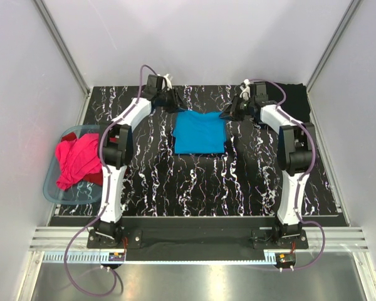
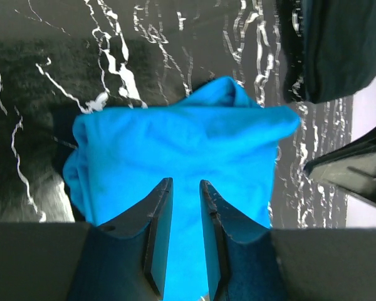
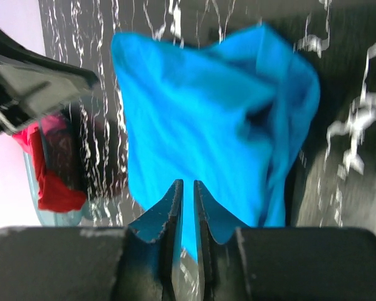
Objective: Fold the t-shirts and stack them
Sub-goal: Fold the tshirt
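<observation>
1. Both pairs of jaws are drawn in to a narrow slit over blue cloth. I judge that the left gripper (image 2: 185, 185) and the right gripper (image 3: 188, 183) are each just above the turquoise t-shirt (image 1: 199, 133).
2. From overhead, I read the left gripper at that shirt's far left corner and the right gripper at its far right corner.
3. The turquoise t-shirt lies on the marbled table (image 1: 194, 188) as a roughly square packet. Its far edge looks bunched in both wrist views.
4. A black t-shirt (image 1: 297, 100) lies beyond and to the right of the turquoise one, well apart from it. Pink and red t-shirts (image 1: 75, 160) are heaped in a tub (image 1: 49, 188) well to its left.
5. My judgement is that I am mid-fold on the turquoise t-shirt, with the far edge due to come over onto its near edge.
6. For the next move I would grip the far corners, raise both arms together and keep the cloth taut between them. I would then lay the far edge square on the near edge before letting go, since an uneven pace would skew the fold.
</observation>
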You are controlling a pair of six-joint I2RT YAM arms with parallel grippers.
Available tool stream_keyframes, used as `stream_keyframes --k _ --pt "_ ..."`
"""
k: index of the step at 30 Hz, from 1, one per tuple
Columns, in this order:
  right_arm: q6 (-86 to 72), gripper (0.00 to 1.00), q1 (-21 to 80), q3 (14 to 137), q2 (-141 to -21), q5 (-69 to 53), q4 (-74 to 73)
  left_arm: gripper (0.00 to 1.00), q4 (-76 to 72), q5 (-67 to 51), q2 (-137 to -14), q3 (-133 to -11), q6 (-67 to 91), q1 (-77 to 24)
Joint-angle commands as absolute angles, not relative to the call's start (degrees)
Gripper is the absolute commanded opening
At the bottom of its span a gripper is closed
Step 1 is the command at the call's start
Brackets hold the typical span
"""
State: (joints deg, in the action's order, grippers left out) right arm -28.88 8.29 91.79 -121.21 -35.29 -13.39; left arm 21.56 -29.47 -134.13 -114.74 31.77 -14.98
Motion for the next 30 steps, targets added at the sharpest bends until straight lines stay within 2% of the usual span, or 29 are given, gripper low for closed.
stream_keyframes --k 1,12,18,22,26,28,30 --pt "-27.2 0.19 8.3 97.6 -125.8 -37.5 -13.6 0.29 20.7 -31.8 -138.9 -118.4 32.4 -14.6" --pt "-30.1 0.18 6.4 114.3 -141.6 -36.3 -13.8 0.31 14.0 -29.7 -144.3 -120.7 33.1 -11.4" --pt "-31.3 0.21 6.2 117.4 -143.0 -36.8 -14.0 0.34 12.9 -33.2 -145.0 -122.3 33.7 -11.4" --pt "-31.4 0.38 5.9 115.6 -139.9 -37.7 -14.2 0.39 12.3 -36.1 -141.2 -121.2 35.1 -11.3" --pt "-29.6 0.47 5.7 111.4 -134.5 -37.2 -14.2 0.42 14.3 -34.9 -134.5 -117.8 33.2 -11.0" --pt "-28.3 0.53 5.6 107.2 -130.1 -37.1 -14.2 0.43 15.5 -31.7 -126.4 -109.1 31.9 -11.0" --pt "-28.4 0.55 5.6 106.1 -128.7 -37.3 -14.2 0.43 15.7 -32.0 -125.7 -107.7 32.3 -11.0"
